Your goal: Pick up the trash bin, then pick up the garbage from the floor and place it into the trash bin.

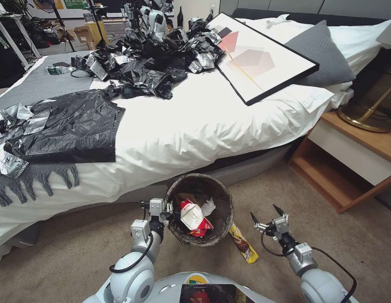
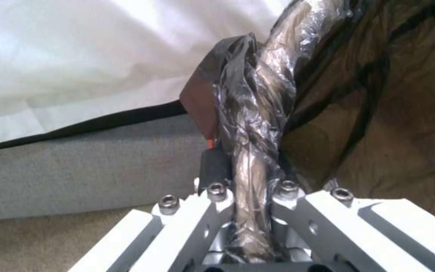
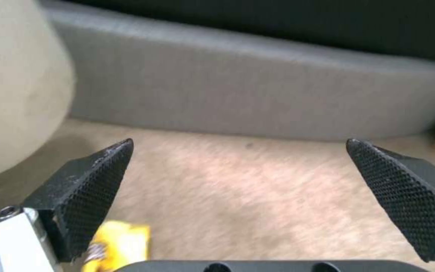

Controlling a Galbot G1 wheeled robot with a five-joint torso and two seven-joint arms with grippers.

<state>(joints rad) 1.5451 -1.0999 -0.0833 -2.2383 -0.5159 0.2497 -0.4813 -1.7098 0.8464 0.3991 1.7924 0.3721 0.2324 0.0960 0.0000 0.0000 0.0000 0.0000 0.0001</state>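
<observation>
The trash bin (image 1: 223, 219), round with a dark bag liner over its rim, hangs just off the carpet before the bed. My left gripper (image 1: 172, 210) is shut on its near-left rim; the left wrist view shows the crinkled liner rim (image 2: 255, 124) pinched between the fingers. Inside lie crushed red-and-white paper cups (image 1: 193, 216) and white tissue (image 1: 209, 206). A yellow-gold snack wrapper (image 1: 244, 245) lies on the carpet right of the bin. My right gripper (image 1: 269, 215) hovers open just right of that wrapper, whose yellow corner (image 3: 119, 245) peeks beside one fingertip (image 3: 89, 189). The bin's pale wall (image 3: 16, 87) shows alongside.
The bed (image 1: 195, 122) with white sheet stands close ahead, carrying black plastic bags (image 1: 73, 126) and a framed picture (image 1: 262, 59). Its grey base (image 3: 258, 98) runs along the carpet. A wooden nightstand (image 1: 351, 164) with a brass lamp base (image 1: 365, 115) stands at the right.
</observation>
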